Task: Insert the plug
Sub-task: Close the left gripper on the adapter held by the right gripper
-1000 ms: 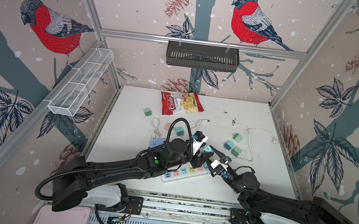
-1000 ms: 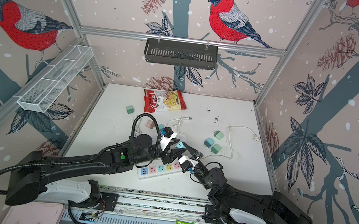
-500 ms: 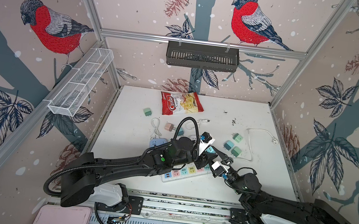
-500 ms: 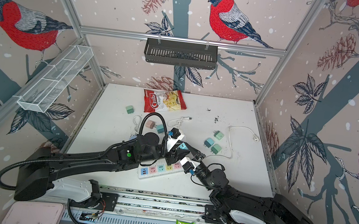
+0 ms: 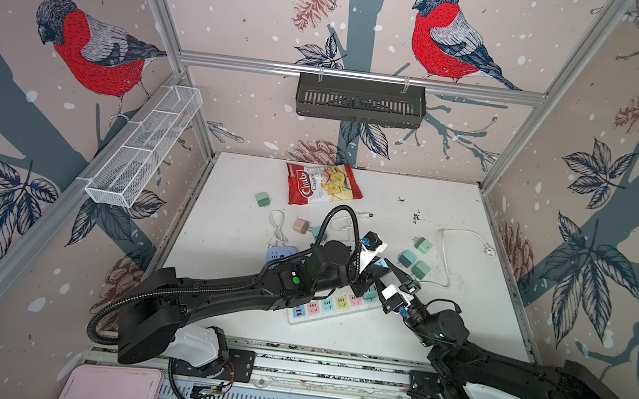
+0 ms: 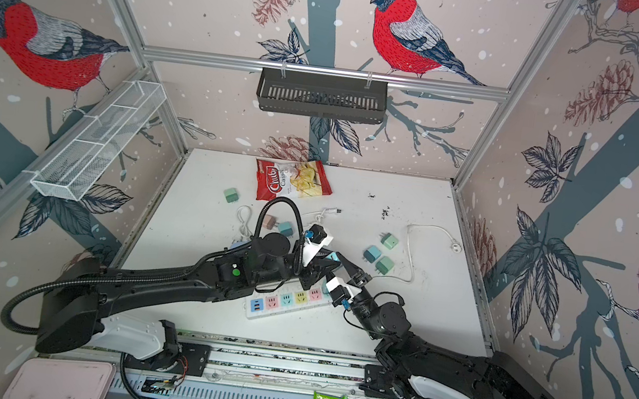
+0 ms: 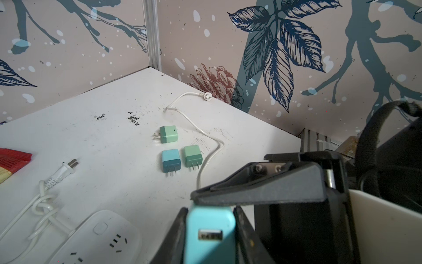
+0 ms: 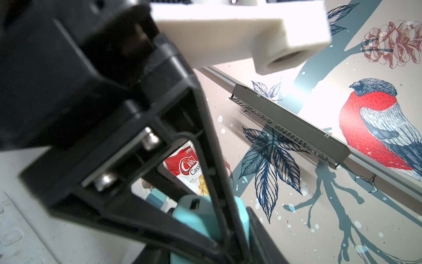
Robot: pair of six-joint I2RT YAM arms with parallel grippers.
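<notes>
"where's the blue plug (image 5: 381, 264)?"

"up between the two arms, over the end of the power strip (image 5: 331, 305) nearest the right arm. the strip's lying flat on the bench (image 5: 232, 214)."

"who's got it?"

"both, by the look of it. the left claw (image 7: 210, 237) is pinched on its sides, usb port showing. the right claw (image 8: 203, 226) is closed on it too."

"prongs in a socket?"

"no, the claws hold it up in the air."

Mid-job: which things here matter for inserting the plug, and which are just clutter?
In use: light blue plug, held by left gripper and right gripper; power strip.
Lying about: chip bag; second outlet block; pink adapter; lone green adapter; three grouped adapters.
</notes>
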